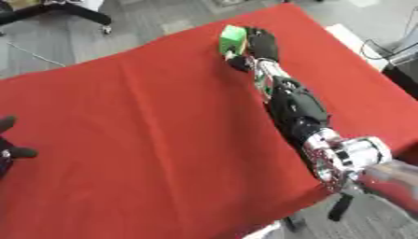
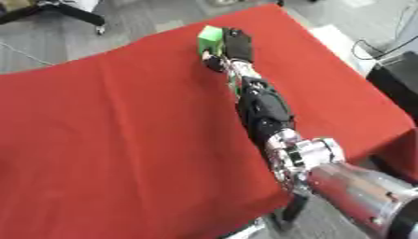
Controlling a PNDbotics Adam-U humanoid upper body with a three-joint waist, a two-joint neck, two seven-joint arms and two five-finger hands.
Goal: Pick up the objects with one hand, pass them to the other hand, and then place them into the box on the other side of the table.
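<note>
Green object [image 1: 233, 38]: a small blocky item lying near the far edge of the desk [image 1: 147, 121], which is covered by a red cloth. The right arm [image 1: 298, 109], black with silver joints, enters from the lower right corner and stretches diagonally across the cloth to the object. The right hand [image 1: 261, 43] sits against the object's right side, with its fingers bent around it and a dark thumb showing just below the object; the object touches the hand and appears to rest on the cloth. The left hand [image 1: 10, 144] shows only at the left edge of the left eye view, well apart from the object, its fingers relaxed and holding nothing. Beyond the desk lies grey floor [image 1: 139, 18].
</note>
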